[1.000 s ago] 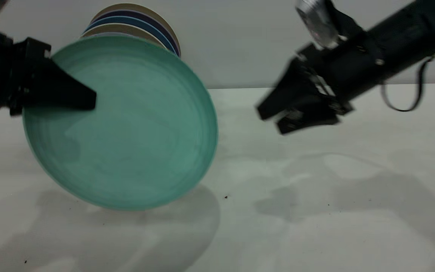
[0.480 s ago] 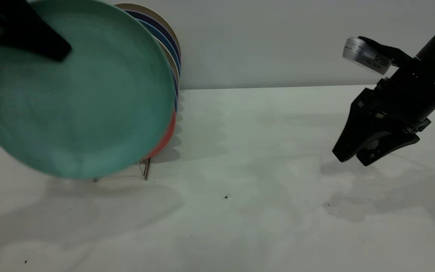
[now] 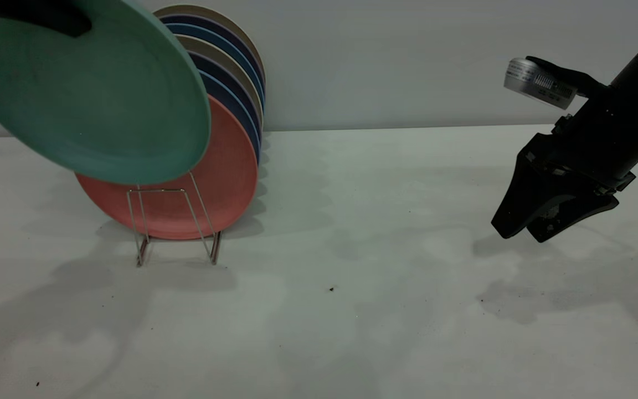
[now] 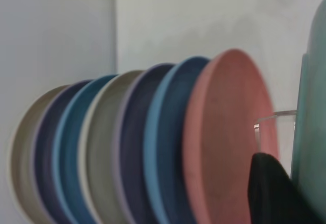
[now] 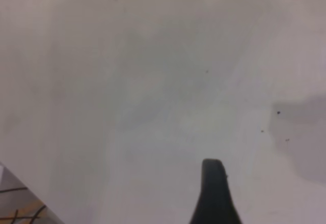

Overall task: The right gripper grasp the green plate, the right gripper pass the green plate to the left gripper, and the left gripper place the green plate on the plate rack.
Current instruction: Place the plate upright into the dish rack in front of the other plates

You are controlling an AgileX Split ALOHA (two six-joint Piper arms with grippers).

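The green plate [image 3: 86, 94] hangs tilted at the upper left, above and in front of the plate rack [image 3: 172, 221]. My left gripper [image 3: 78, 25] is shut on its upper rim; only one black jaw shows, against the plate's face. In the left wrist view, one of its fingers [image 4: 272, 188] lies against the green plate [image 4: 311, 132], close to a rack wire [image 4: 275, 116]. The plate's lower edge overlaps the rack's front wire loop. My right gripper [image 3: 518, 235] hovers low over the table at the far right, open and holding nothing. One right finger [image 5: 214, 193] shows over bare tabletop.
A salmon-pink plate [image 3: 208, 183] stands in the rack right behind the front loop. Behind it stand several blue, navy and tan plates [image 3: 230, 83]. The white table [image 3: 352, 266] runs between rack and right arm, and a pale wall [image 3: 380, 55] closes the back.
The left gripper has carried the green plate up and left, uncovering the pink plate and the rack's front loop. The right gripper withdrew right and down, then held still.
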